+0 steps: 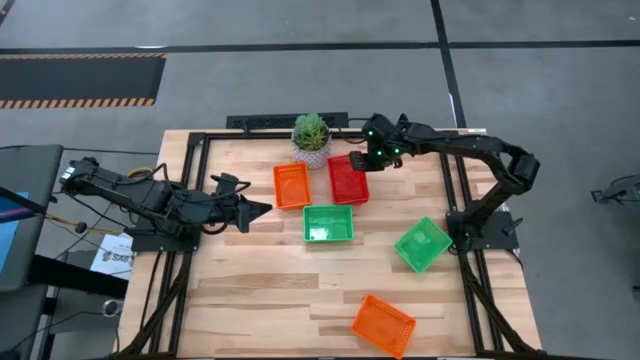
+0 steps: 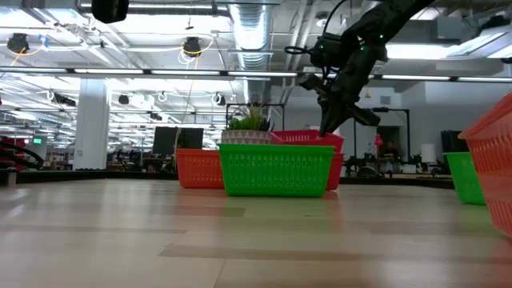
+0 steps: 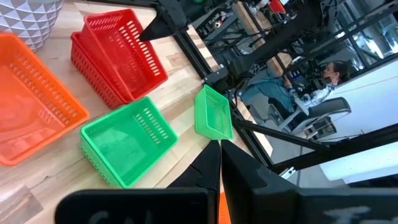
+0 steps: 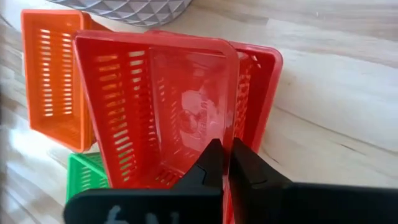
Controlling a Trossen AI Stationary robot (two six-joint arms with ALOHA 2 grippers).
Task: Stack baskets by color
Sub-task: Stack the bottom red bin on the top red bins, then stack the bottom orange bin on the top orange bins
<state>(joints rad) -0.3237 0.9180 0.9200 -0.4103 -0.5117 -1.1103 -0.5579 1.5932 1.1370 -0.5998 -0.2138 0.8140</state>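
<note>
The right gripper point(image 1: 357, 161) pinches the rim of a red basket point(image 1: 349, 178) near the top middle of the high view.

That red basket sits tilted in another red basket point(image 4: 264, 93), beside the plant point(image 1: 311, 135). An orange basket point(image 1: 291, 185) is just left, a green basket point(image 1: 329, 223) below. Another green basket point(image 1: 422, 244) lies at right, another orange basket point(image 1: 383, 324) at bottom. The left gripper point(image 1: 262, 210) is shut, empty, at left.

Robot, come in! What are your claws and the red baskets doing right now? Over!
Right gripper shut on top red basket, over red stack. Left gripper shut, waiting. Plant close by.
</note>
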